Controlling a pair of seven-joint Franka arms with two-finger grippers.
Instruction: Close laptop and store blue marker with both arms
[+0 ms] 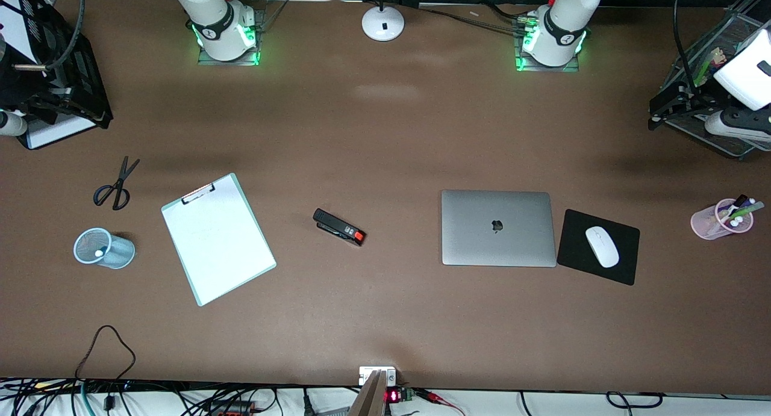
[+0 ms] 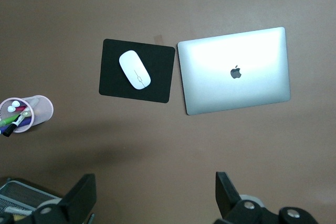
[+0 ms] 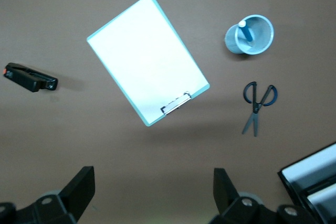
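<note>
Lab-staged office desk: brown table (image 1: pixel 385 133) with laptop (image 1: pixel 498 228), mouse (image 1: pixel 602 246), clipboard (image 1: pixel 218 238), stapler (image 1: pixel 339 226), scissors (image 1: pixel 115 185), pen cups (image 1: pixel 721 218), two robot bases (image 1: pixel 226 31), cables along edge (image 1: pixel 108 350).

Taking the stapler (image 1: pixel 339 227) as my mark, I see bare table all round it: toward my right arm's end the clipboard (image 1: pixel 218 240) lies apart from it, with a passable lane between, and past that the scissors (image 1: pixel 117 186) and the blue mesh cup (image 1: pixel 104 248) block the way. Toward my left arm's end another open lane runs up to the laptop (image 1: pixel 497 228) (lid down flat, so low to cross), the mouse pad (image 1: pixel 599 246) just beside it.
</note>
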